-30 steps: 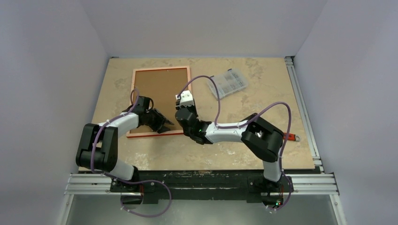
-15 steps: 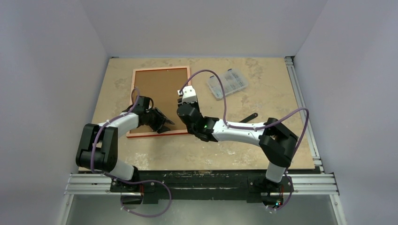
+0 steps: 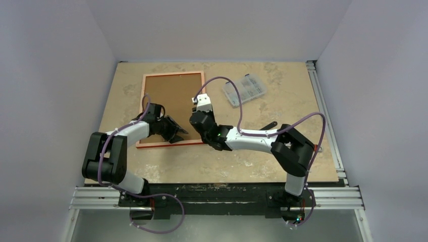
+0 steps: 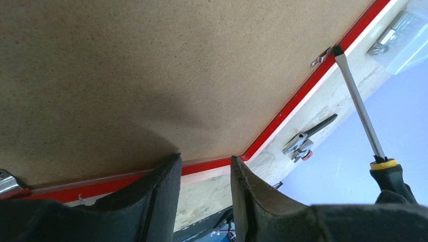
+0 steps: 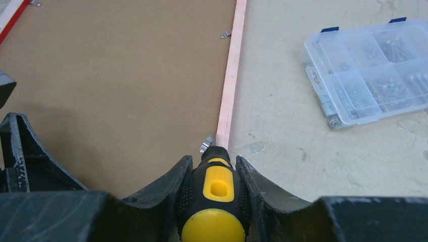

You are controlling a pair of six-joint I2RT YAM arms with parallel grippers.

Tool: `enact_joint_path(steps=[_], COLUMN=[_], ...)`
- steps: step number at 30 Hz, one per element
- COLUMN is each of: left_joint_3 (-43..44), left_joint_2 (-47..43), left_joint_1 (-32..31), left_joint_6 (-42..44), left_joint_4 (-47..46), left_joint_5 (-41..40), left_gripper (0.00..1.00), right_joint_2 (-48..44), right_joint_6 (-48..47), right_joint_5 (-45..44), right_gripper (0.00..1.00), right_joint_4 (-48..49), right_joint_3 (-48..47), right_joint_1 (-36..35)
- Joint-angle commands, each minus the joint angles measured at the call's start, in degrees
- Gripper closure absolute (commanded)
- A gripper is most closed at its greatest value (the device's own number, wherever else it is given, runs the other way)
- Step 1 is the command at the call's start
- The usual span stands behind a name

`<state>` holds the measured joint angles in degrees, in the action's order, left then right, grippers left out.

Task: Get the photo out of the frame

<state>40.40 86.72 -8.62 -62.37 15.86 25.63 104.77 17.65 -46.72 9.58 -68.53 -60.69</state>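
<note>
- On desk [image 3: 252, 161], left of centre, frame [image 3: 174, 74] lies face down, photo [image 3: 171, 98] inside, board up.
- Right tool [image 5: 212, 164] clamps screwdriver [image 5: 212, 189], tip at right-rail clip [image 5: 206, 145].
- Left tool [image 4: 205, 169], part-open, empty, over near rail.

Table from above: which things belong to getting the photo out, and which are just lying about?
In the job: frame; photo, brown back up; metal clip; screwdriver in right gripper; left gripper over the frame's corner.
Lying about: clear parts box; black-handled tool.
</note>
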Motion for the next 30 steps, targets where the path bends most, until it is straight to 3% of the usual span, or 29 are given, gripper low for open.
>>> enact_joint_path(steps=[1, 7, 15, 30], left_joint_3=[-0.24, -0.21, -0.32, -0.59], left_joint_2=[1.05, 0.97, 0.90, 0.72], left_joint_1=[0.14, 0.25, 0.34, 0.36], left_joint_6=[1.11, 1.11, 0.93, 0.77], left_joint_4=[0.67, 0.76, 0.40, 0.01], left_joint_5=[0.68, 0.69, 0.70, 0.78], left_gripper=[0.61, 0.60, 0.61, 0.61], right_joint_2=[0.37, -1.53, -4.82, -5.86], right_joint_6=[1.25, 4.44, 4.08, 8.59], right_joint_5=[-0.26, 2.96, -2.27, 3.92], right_gripper=[1.00, 1.00, 1.00, 1.00], right_joint_4=[2.10, 1.26, -4.73, -5.59], right_joint_3=[-0.86, -0.21, -0.21, 0.86], right_joint_1=[0.73, 1.35, 1.27, 1.35])
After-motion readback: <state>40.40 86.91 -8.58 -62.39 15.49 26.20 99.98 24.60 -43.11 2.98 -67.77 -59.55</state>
